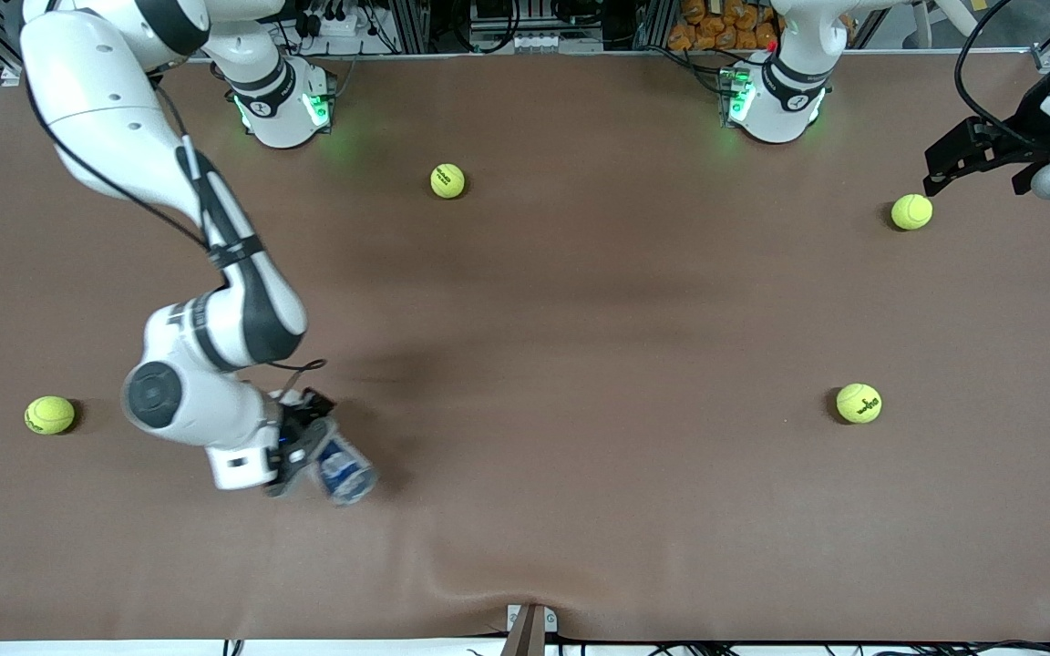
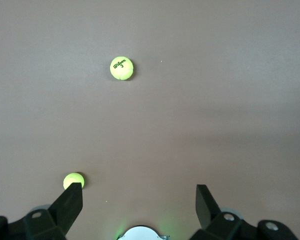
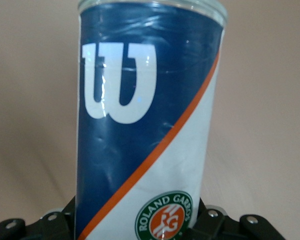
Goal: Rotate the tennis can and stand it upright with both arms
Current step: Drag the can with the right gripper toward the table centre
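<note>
I am the robot with two arms. My right gripper (image 1: 306, 456) is squeezed tight around the tennis can (image 1: 345, 469). The can is down near the front camera, toward my right arm's end of the table (image 1: 580, 319). In the right wrist view the can (image 3: 145, 120) fills almost the whole picture, with its big white W and an orange stripe. It lies across my gripper, so its long way runs crosswise to my wrist. From the front view the can looks tipped, not standing up. I cannot tell if it touches the table or hangs just above it.

My left gripper (image 1: 981, 155) is well apart from the can. It hangs over the table's edge at my left arm's end and waits there. Its fingers (image 2: 70, 202) are spread wide with nothing between them. So my right arm is the one at the can, and my left arm would have to cross nearly the whole table to help. I think the next move is to carry the can to the middle of the table and lay it down on its side.

Now I count. There is one tennis can. There are four tennis balls. One ball (image 1: 49, 415) sits near the can, at my right arm's end. One ball (image 1: 447, 180) sits near my right arm's base. One ball (image 1: 911, 211) lies near my left gripper. One ball (image 1: 859, 403) lies nearer to the front camera than that one.
</note>
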### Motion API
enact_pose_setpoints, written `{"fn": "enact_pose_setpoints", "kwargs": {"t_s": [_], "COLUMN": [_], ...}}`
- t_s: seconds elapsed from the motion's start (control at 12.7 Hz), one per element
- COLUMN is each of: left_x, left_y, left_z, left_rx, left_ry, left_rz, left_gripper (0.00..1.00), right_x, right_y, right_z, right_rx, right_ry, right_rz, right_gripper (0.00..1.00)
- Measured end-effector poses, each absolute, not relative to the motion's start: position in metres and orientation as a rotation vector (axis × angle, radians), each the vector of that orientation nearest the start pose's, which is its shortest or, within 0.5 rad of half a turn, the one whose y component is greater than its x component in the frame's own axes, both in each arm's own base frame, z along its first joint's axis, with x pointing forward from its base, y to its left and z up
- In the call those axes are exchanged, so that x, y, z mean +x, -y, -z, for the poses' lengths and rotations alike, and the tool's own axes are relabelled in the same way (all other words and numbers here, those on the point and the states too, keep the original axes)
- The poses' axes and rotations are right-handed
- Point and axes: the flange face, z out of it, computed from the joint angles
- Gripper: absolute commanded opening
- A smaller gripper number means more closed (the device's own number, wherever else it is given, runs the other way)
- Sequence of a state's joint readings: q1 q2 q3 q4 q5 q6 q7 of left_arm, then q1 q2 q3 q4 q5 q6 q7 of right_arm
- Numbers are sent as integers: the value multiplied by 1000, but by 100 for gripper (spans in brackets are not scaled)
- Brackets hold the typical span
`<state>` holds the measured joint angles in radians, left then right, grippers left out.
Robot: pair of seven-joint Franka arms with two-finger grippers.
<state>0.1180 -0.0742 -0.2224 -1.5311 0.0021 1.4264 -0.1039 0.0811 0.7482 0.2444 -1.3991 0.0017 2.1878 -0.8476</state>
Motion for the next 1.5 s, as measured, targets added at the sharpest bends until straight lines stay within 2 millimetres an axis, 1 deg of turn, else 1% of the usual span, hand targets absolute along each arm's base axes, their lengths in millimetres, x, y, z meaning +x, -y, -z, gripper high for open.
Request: {"fn": "enact_pose_setpoints", "kwargs": {"t_s": [0.16, 0.24, 0.39, 0.55, 0.63, 0.71, 0.87, 0.95, 1.02, 1.18, 1.34, 1.5], "left_x": [513, 513, 513, 513, 513, 513, 513, 513, 513, 514, 514, 514], "left_y": [57, 56, 56, 56, 56, 56, 56, 56, 56, 56, 56, 56], "left_z": [-669, -669, -669, -669, -669, -669, -669, -668, -668, -667, -666, -665], "left_rx": [-3120, -3120, -3120, -3120, -3120, -3120, -3120, -3120, -3120, -3119, -3119, -3119], "left_ry": [7, 9, 10, 10, 10, 10, 10, 10, 10, 9, 9, 9], "left_rz": [-47, -47, -47, -47, -47, -47, -49, -50, -52, -58, -61, -62], "left_gripper": [100, 100, 100, 100, 100, 100, 100, 100, 100, 100, 100, 100], "right_x": [694, 685, 665, 640, 627, 615, 594, 586, 579, 563, 549, 541], "right_y": [-252, -276, -324, -383, -408, -427, -456, -466, -474, -492, -504, -509], "right_z": [-279, -277, -268, -255, -248, -243, -239, -239, -238, -233, -221, -204], "right_rx": [-2394, -2331, -2238, -2161, -2134, -2111, -2052, -2047, -2060, -2102, -2199, -2260], "right_ry": [1783, 1862, 1971, 2087, 2158, 2227, 2402, 2453, 2465, 2431, 2334, 2271], "right_rz": [200, 205, 230, 306, 322, 317, 297, 289, 286, 279, 261, 232], "right_gripper": [82, 82, 82, 82, 82, 82, 81, 82, 82, 82, 91, 97]}}
